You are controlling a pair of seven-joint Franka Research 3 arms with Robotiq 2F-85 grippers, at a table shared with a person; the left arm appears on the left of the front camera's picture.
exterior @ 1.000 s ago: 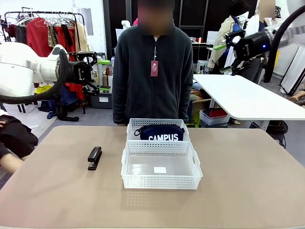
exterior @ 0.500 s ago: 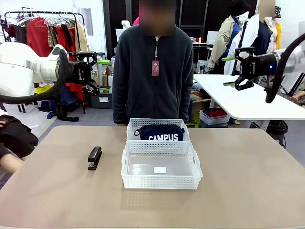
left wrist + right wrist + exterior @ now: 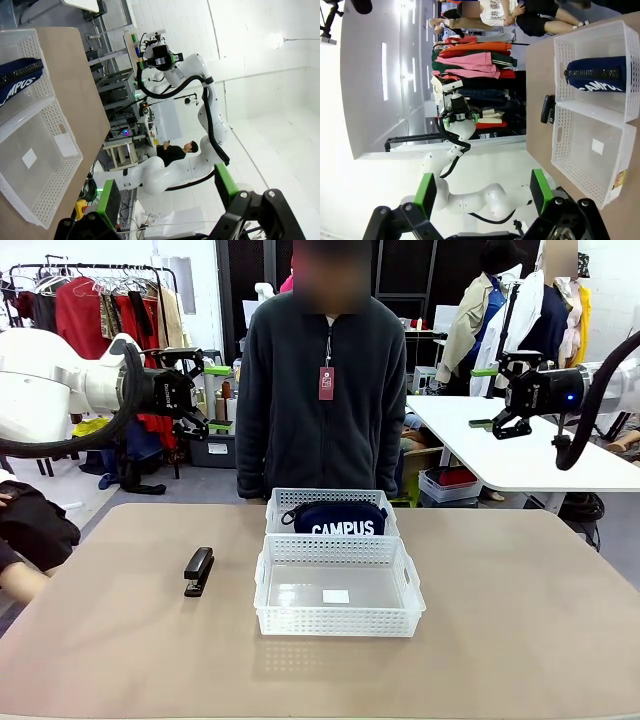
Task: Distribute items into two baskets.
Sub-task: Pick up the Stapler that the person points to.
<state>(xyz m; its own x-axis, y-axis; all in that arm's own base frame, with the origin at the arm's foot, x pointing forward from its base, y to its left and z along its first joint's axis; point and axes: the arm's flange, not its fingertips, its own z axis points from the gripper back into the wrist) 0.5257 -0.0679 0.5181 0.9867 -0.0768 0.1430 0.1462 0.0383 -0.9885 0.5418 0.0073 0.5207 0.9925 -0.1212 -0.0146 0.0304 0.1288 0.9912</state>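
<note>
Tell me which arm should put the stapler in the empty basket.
Left, probably. The black stapler lies left of the empty near basket, on the side of the left gripper; the right gripper hangs far right, with that basket between it and the stapler. Both grippers are open.

black stapler (image 3: 198,571) lay flat, left of near basket (image 3: 336,623), apart | navy CAMPUS pouch (image 3: 338,519) lay in far basket (image 3: 290,497) | both translucent-white lattice, touching, centre

A clothes rack (image 3: 85,300) is standing far left, a white table (image 3: 520,445) is sitting far right, and grey floor (image 3: 200,485) is stretching between them.
</note>
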